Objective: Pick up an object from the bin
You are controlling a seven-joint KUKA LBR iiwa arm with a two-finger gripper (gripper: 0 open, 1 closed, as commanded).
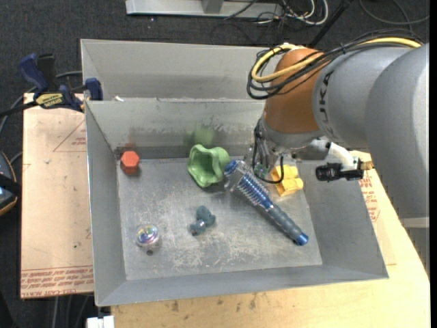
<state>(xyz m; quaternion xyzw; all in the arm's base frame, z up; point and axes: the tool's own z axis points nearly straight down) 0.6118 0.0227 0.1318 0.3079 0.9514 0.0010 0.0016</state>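
My gripper (263,160) hangs low at the back right of the bin, under the orange wrist cover. Directly beneath it lies a blue brush (268,203) with a bristled head, its handle running towards the front right. A yellow block (288,181) sits just right of the gripper, partly hidden by it. A green floppy cup-shaped thing (207,164) lies just to the left, touching the brush's head end.
A small blue-grey figure (203,220) lies in the middle of the bin floor. A shiny ball (147,236) rests at the front left, and an orange-red block (130,162) stands at the back left corner. The arm covers the bin's right side.
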